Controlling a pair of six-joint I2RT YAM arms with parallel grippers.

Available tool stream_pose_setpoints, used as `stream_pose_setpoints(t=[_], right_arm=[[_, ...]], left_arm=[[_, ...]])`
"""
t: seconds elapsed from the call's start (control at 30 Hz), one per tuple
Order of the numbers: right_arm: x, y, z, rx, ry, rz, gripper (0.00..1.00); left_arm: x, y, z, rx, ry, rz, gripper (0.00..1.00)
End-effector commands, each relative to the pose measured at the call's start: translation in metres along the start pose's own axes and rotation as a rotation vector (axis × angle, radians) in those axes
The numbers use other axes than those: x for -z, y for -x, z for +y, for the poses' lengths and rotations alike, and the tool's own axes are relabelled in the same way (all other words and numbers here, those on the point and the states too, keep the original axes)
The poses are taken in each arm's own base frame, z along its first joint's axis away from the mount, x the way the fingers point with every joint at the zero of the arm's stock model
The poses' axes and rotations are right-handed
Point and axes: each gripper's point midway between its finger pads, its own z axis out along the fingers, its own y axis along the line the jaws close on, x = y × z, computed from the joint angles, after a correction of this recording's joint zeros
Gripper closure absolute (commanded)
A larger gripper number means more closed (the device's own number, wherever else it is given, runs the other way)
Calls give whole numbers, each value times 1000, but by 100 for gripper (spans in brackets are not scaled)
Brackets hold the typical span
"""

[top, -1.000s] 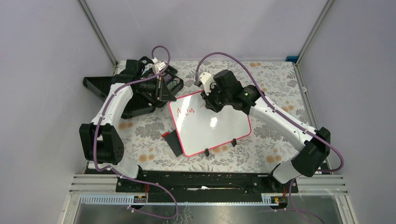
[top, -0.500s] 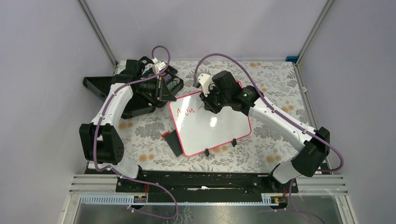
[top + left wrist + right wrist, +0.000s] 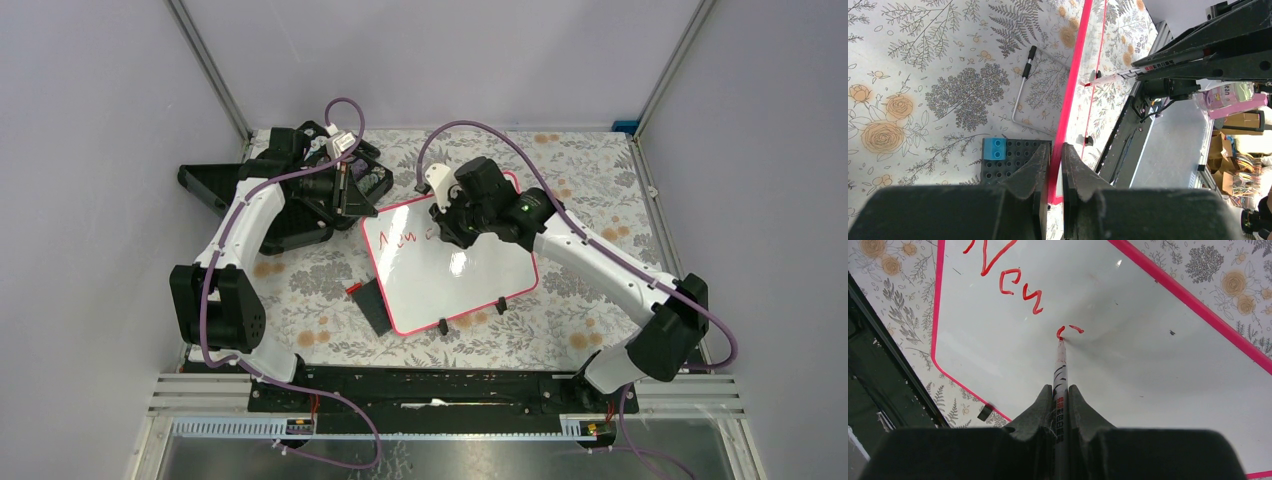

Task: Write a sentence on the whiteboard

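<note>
The whiteboard (image 3: 460, 280) with a pink-red frame lies mid-table; it also shows in the right wrist view (image 3: 1158, 365) and edge-on in the left wrist view (image 3: 1074, 90). My left gripper (image 3: 1055, 152) is shut on its pink far-left edge. My right gripper (image 3: 1061, 392) is shut on a marker (image 3: 1060, 375), whose red tip touches the board. The sentence (image 3: 1013, 280) reads "New" in red, with a fresh curved stroke (image 3: 1068, 330) at the tip. In the top view the right gripper (image 3: 452, 225) covers the upper middle of the board and the left gripper (image 3: 352, 195) sits at its corner.
A dark grey studded plate (image 3: 373, 306) with a blue block (image 3: 994, 148) lies against the board's left edge. Open black bins sit at the back left. A bent metal rod (image 3: 1023, 95) lies on the floral tablecloth. Two black clip feet (image 3: 470, 318) hold the near edge.
My right gripper has moved slightly left and down along the board's top line with the marker, adding a new red stroke after "New". The left arm has not moved.
</note>
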Motion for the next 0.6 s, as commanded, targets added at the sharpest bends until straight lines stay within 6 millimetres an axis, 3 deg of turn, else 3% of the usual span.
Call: stream_pose_setpoints(t=[0.0,0.3,0.57], right_arm=[[18,12,-7,21,-42,-48,100],[35,27,-21,30,-80,-90,100],[29,37,-35,23,-105,-102,100]], left_arm=[[-3,-4,-4,-34,11,12,100],[-3,-5,-4,-34,14,14,100],[-3,-4,-4,-36,16,13,100]])
